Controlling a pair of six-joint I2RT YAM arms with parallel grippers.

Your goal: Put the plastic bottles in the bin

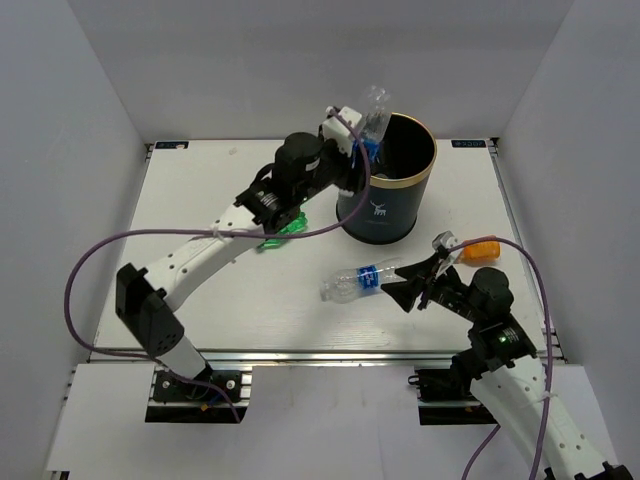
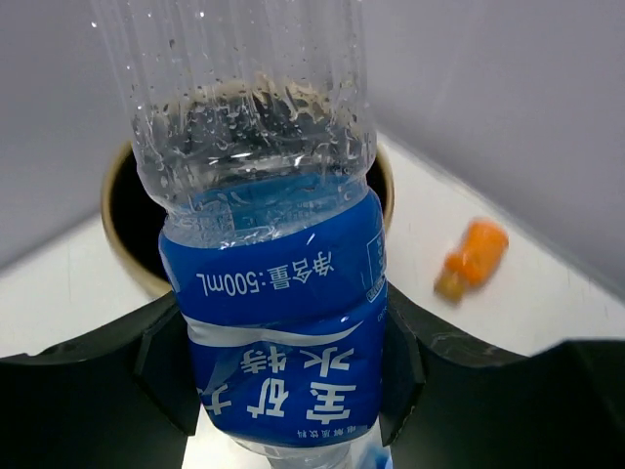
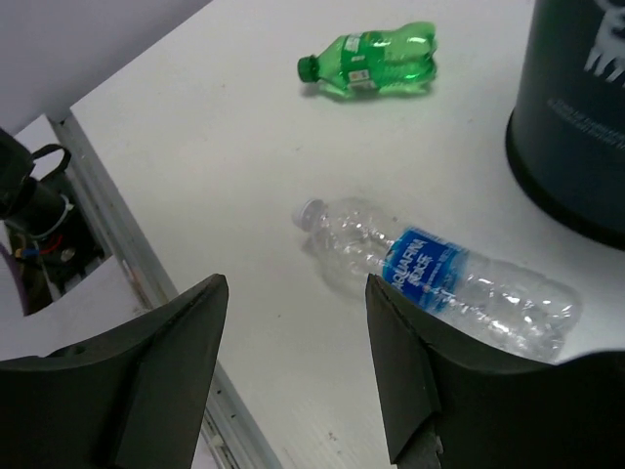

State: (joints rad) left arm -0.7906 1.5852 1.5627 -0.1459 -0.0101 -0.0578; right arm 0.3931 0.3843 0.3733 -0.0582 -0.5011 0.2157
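My left gripper [image 1: 362, 140] is shut on a clear bottle with a blue label [image 1: 372, 112], holding it at the left rim of the dark bin [image 1: 385, 215]. In the left wrist view the bottle [image 2: 278, 293] fills the frame between the fingers, with the bin's opening [image 2: 127, 210] behind it. A second clear blue-label bottle [image 1: 355, 280] lies on the table. My right gripper [image 1: 412, 280] is open, just right of it; the bottle shows in the right wrist view [image 3: 439, 283]. A green bottle [image 1: 283, 230] lies under the left arm. An orange bottle [image 1: 480, 250] lies at the right.
The green bottle [image 3: 371, 61] and the bin's base [image 3: 576, 127] show in the right wrist view. The orange bottle [image 2: 472, 256] shows in the left wrist view. White walls enclose the table on three sides. Purple cables trail from both arms.
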